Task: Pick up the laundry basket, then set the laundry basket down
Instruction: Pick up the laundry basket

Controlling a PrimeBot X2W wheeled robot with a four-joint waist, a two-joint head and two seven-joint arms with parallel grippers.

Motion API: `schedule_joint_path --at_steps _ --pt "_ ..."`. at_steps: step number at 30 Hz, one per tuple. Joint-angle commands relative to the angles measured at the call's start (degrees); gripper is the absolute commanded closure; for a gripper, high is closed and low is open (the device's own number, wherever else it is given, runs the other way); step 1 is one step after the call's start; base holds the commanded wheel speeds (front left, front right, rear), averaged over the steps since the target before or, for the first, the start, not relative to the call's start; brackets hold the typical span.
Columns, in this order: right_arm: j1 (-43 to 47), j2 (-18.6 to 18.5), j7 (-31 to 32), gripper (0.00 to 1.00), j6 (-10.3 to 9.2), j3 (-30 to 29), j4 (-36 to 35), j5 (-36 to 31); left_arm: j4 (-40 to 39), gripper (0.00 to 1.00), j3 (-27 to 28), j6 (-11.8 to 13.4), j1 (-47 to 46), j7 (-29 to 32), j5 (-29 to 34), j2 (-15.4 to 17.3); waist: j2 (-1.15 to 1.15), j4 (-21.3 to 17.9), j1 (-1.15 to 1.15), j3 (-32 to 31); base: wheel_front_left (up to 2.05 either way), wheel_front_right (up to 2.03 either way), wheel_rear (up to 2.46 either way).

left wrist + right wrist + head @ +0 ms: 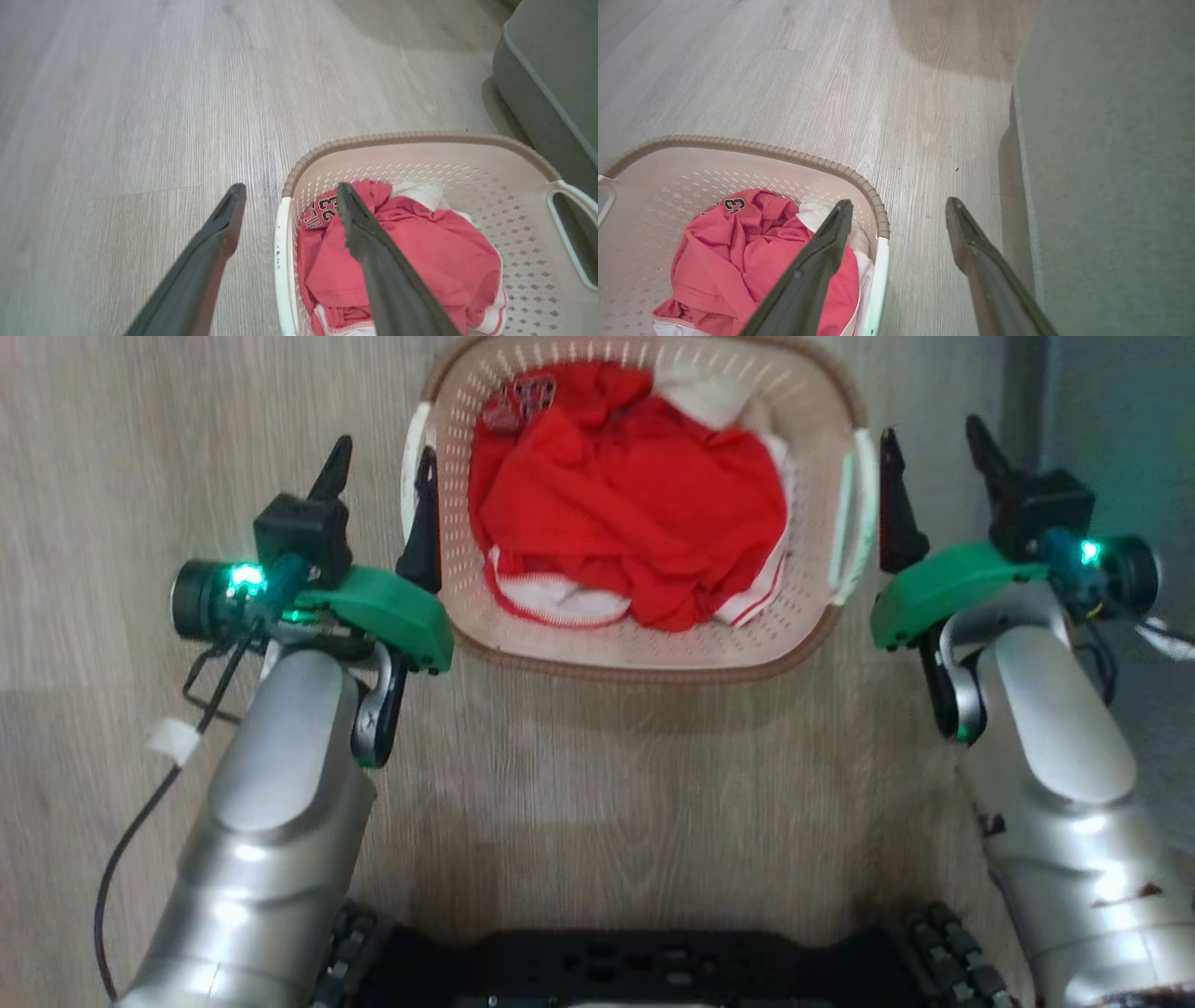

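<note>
One pale wood floor [597, 784] bears a basket [653, 667] of red clothes [635, 513]; left gripper [384, 450] and right gripper [931, 429] gape open.

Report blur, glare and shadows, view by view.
Head view: soft focus, glare on the silver forearms, shadow below the laundry basket. Left wrist view: floor blurred. Right wrist view: sharper, dark shadow across the floor at top.

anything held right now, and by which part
Nothing held: left gripper and right gripper are open, each astride a side of the cream perforated plastic laundry basket.
</note>
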Motion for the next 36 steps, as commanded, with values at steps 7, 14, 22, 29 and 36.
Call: schedule_joint_path --at_steps 7,14,22,29,36 --pt "-3.1 0.2 -0.7 0.00 0.16 0.7 2.0 -0.2 5.6 0.00 -1.1 -0.2 -4.9 -0.4 -3.4 1.1 0.00 1.8 -0.01 8.8 0.00 0.00 0.00" --pt "-6.2 0.2 -0.7 0.00 0.16 0.4 3.3 -0.4 11.5 0.00 -2.8 -0.3 -10.3 -0.4 -4.0 1.1 0.00 2.8 -0.01 13.6 0.00 0.00 0.00" --pt "-6.9 0.2 -0.7 0.00 0.16 1.6 4.8 0.0 14.9 0.00 -4.6 -0.7 -13.2 -0.4 -4.7 1.1 0.00 3.2 -0.01 15.4 0.00 0.00 0.00" --pt "-7.6 0.2 -0.7 0.00 0.16 2.3 6.9 0.4 16.9 0.00 -6.9 -0.9 -14.6 -0.4 -6.1 1.1 0.00 3.1 -0.01 16.2 0.00 0.00 0.00" --pt "-8.5 0.2 -0.7 0.00 0.16 2.8 8.2 1.0 18.2 0.00 -8.9 -0.4 -16.4 -0.4 -7.1 1.1 0.00 2.6 -0.01 16.6 0.00 0.00 0.00"
